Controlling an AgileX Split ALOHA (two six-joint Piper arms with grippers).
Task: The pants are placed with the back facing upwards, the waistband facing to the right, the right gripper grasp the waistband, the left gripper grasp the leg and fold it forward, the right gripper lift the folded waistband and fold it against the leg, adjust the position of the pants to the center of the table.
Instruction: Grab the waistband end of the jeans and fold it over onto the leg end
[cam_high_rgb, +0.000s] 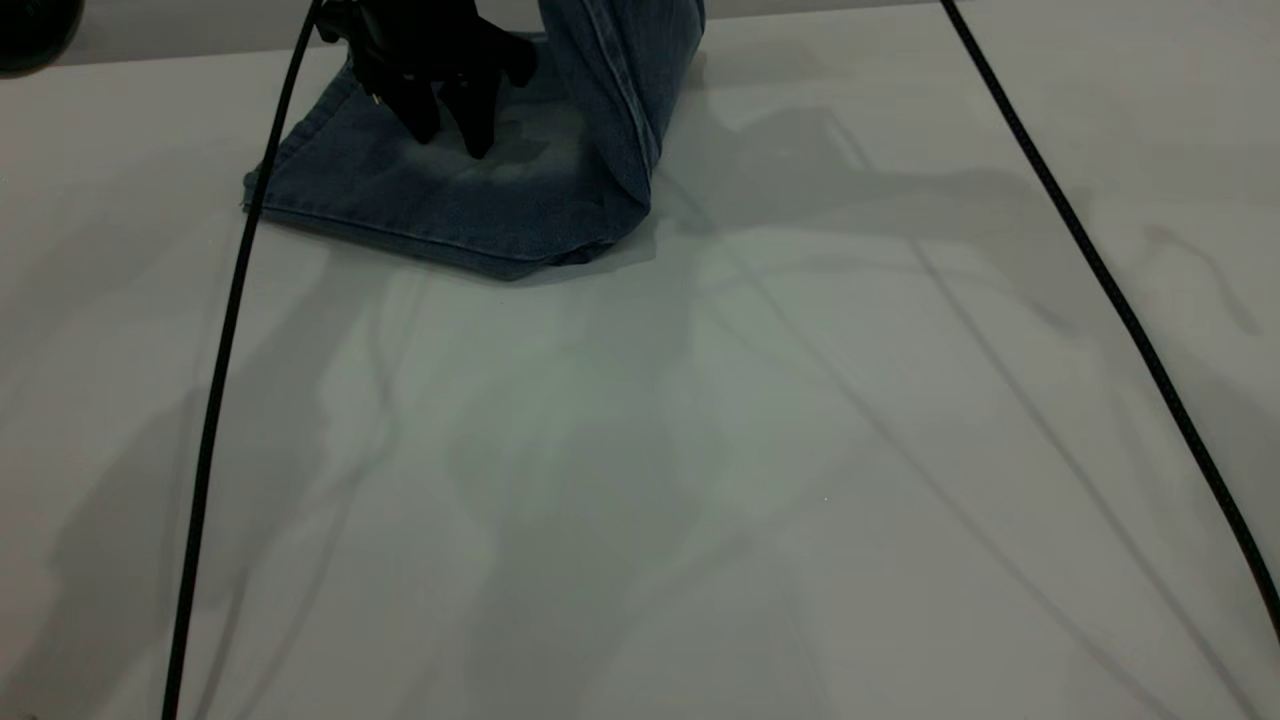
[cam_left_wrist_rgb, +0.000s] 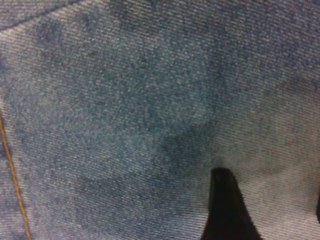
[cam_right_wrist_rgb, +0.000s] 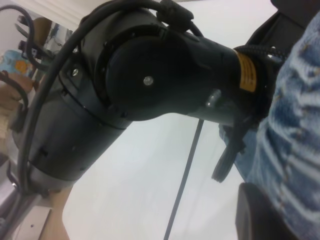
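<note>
While the second fold is under way, blue denim pants (cam_high_rgb: 470, 190) left of centre on the white table (cam_high_rgb: 700, 450), near its back edge. Lower layer flat on the table; upper part rising steeply from a crease at the right side and leaving the exterior view at the top.

Left gripper (cam_high_rgb: 450, 125): black, fingers spread a little, tips pointing down onto the flat denim, nothing held between them; apparently pinning the layer. Left wrist view filled with denim weave, one dark fingertip (cam_left_wrist_rgb: 226, 205) against it.

Right gripper: outside the exterior view. Right wrist view: denim (cam_right_wrist_rgb: 292, 140) pressed close beside a dark finger (cam_right_wrist_rgb: 260, 212), so probably holding the raised waistband, though the grip itself hidden; cannot tell how far open. Left arm's joint housing (cam_right_wrist_rgb: 150, 80) filling much of the rest of that view.

Likely step: waistband carried over toward the legs. Next move: lowering the raised part onto the flat layer, after lifting the left gripper out of the way.

Room: broad bare table toward the front and right, crossed only by two black cables (cam_high_rgb: 215, 400) hanging above; little margin behind the pants.
</note>
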